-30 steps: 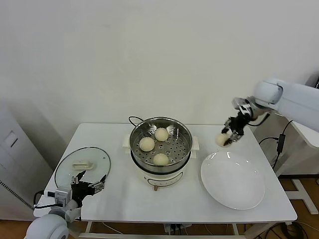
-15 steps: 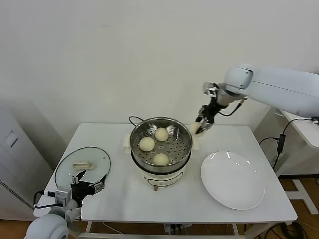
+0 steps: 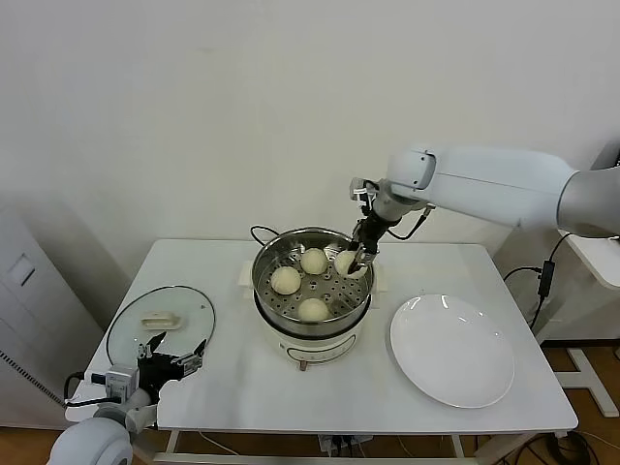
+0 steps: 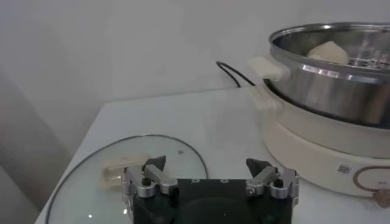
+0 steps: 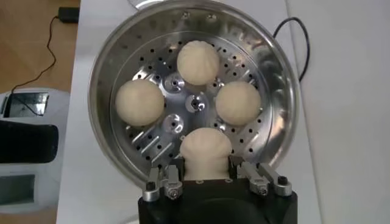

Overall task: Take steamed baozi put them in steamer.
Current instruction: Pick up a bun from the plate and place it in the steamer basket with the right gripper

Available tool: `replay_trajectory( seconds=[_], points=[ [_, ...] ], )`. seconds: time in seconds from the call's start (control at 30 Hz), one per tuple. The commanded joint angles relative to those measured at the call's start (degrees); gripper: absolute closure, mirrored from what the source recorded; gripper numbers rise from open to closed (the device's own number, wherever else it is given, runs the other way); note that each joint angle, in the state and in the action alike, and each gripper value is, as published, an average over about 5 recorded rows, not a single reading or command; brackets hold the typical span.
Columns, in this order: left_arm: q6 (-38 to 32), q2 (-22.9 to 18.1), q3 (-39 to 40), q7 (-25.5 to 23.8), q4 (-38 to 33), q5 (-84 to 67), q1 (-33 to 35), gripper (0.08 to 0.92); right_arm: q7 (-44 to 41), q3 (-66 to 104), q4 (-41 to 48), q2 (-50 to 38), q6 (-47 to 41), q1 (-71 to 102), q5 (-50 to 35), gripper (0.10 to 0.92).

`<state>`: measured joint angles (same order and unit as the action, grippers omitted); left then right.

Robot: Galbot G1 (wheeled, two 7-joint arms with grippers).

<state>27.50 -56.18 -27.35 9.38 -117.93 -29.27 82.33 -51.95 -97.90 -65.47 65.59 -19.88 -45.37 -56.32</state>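
Your steamer (image 3: 312, 281), a shiny round steel pot with a perforated tray on a white base, has three smooth cream-white baozi (image 5: 197, 63) resting on the tray. Your right gripper (image 3: 355, 258) hangs over the pot's right side, its fingers closed on a fourth baozi (image 5: 205, 151). Your left gripper (image 4: 210, 180) waits with fingers spread wide by the flat glass lid (image 3: 160, 322), and the glossy white plate (image 3: 451, 350) sits right of the steamer.
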Motion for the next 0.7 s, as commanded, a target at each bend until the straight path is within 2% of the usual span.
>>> replay_trajectory(
  seconds=[0.03, 0.6, 0.7],
  points=[
    [0.0, -0.2, -0.4, 0.0, -0.2, 0.0, 0.5, 0.177, 2.9, 0.7, 1.0, 2.9, -1.5, 5.8, 0.0, 0.576],
    [-0.2, -0.8, -1.4, 0.0, -0.5, 0.3, 1.9, 0.177, 4.4, 1.8, 2.1, 2.9, -2.1, 7.9, 1.7, 0.574],
    [-0.2, -0.9, -1.5, 0.0, -0.6, 0.4, 2.1, 0.177, 4.6, 2.1, 1.8, 2.4, -2.2, 7.4, 1.4, 0.537]
  ],
)
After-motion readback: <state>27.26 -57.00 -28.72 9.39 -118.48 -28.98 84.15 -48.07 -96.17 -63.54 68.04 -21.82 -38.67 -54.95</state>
